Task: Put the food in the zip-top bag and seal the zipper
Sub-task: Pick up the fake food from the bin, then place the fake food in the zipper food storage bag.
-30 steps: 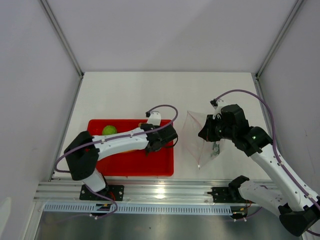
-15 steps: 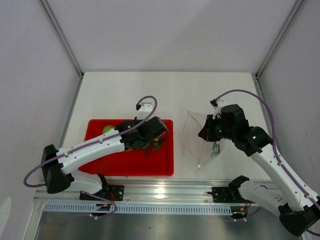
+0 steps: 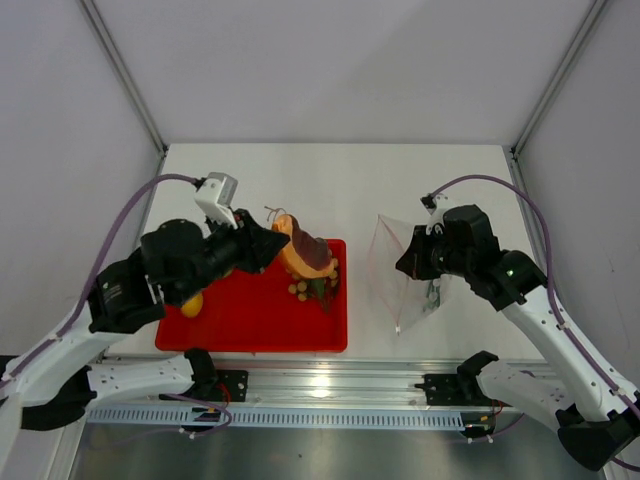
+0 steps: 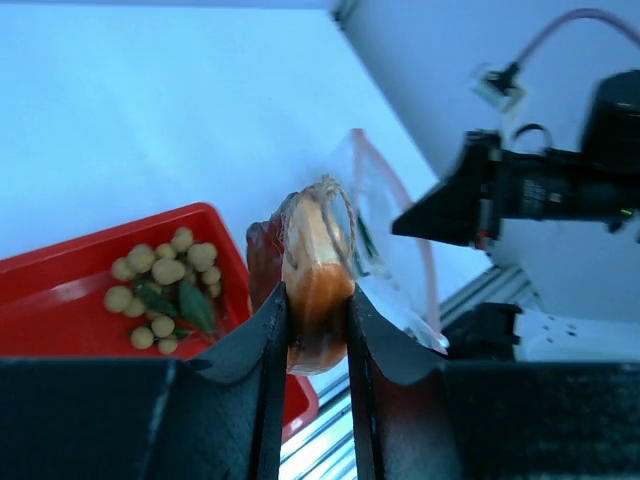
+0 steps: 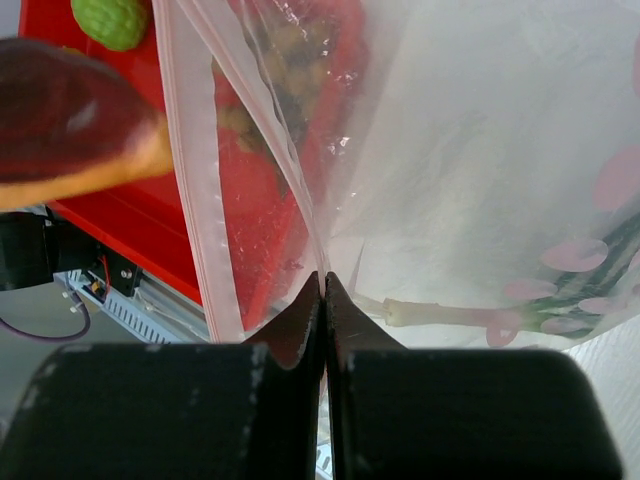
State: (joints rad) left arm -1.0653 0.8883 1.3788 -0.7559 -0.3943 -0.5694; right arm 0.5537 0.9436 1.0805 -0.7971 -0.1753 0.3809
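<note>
The top camera looks down from high behind the arms at the whole table point(image 3: 330, 190). The left wrist camera looks sideways, close to the meat point(image 4: 315, 275). The right one sits against the bag point(image 5: 470, 150). All see the red tray point(image 3: 250, 325).

White link shells point(image 3: 545, 320), black joints point(image 3: 460, 250), lilac cables point(image 3: 475, 180); left pincer point(image 4: 315, 295) seemingly matte black.

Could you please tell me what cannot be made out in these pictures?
- Top view: the left arm largely covers the green ball; the right wrist view shows it.
- Right wrist view: the meat slab is blurred and cut by the left edge.
- Left wrist view: the slab covers part of the zip-top bag.
</note>
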